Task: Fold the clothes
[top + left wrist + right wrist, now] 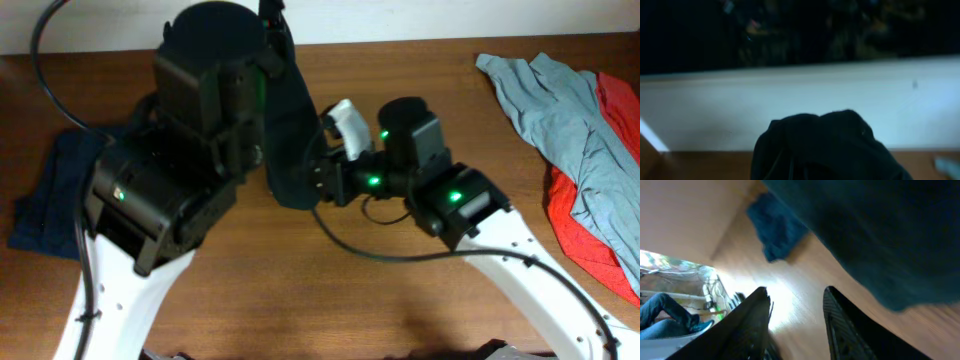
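The wooden counter (pixel 330 290) is bare along its near edge between the arms. A folded dark navy-blue garment (pixel 50 190) takes the left side; a light grey-blue shirt (pixel 560 110) and a red cloth (pixel 585 225) take the right. The black short-sleeved cotton T-shirt (pixel 290 130) hangs as a narrow column from the left arm (pixel 190 100), long axis running far-to-near mid-counter. The left pincer is buried in this cloth, gripping it. The right pincer (pixel 795 325) is partly open, empty, just beside the shirt's lower end.

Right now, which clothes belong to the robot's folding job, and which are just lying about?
For the job:
black T-shirt

Just lying about:
navy garment
grey-blue shirt
red cloth
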{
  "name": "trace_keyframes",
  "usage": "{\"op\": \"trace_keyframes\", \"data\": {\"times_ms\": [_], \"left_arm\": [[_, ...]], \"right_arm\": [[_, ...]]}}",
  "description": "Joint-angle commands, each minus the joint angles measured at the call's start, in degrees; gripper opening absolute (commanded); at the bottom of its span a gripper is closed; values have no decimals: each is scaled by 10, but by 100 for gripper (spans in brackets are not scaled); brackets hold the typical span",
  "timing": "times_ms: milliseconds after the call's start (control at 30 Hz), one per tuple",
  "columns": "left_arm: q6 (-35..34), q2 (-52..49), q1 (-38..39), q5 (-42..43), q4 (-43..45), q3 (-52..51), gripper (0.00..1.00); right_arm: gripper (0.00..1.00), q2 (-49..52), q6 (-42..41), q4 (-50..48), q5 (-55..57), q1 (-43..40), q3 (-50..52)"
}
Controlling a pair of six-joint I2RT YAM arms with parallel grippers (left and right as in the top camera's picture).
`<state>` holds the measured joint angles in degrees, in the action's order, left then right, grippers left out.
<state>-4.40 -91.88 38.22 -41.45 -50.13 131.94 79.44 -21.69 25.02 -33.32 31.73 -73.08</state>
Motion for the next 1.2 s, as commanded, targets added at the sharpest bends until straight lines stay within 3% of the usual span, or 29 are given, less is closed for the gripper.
{"op": "trace_keyframes", "data": {"times_ms": [0,200,433,633,833,933,1067,1167], "left_arm": [[-7,9,28,-139,26,13,0],[9,11,41,-156,37,20,0],[48,16,55,-153,52,61,1],[121,16,101,-180,109,71,0],[137,19,147,-185,119,71,1],[164,19,186,-247,124,71,1],[253,19,223,-364,152,71,2],[264,20,224,-385,155,71,1]], "right_arm": [[41,-4,-32,-47,-10,58,-8],[43,-3,-32,-12,116,86,-8],[45,0,-9,13,165,87,-7],[46,4,-9,-13,113,88,-7],[45,31,-9,-62,115,88,-7],[43,47,-9,-74,155,80,-7],[42,49,-8,-15,230,43,-7],[40,49,-9,2,235,5,-7]]}}
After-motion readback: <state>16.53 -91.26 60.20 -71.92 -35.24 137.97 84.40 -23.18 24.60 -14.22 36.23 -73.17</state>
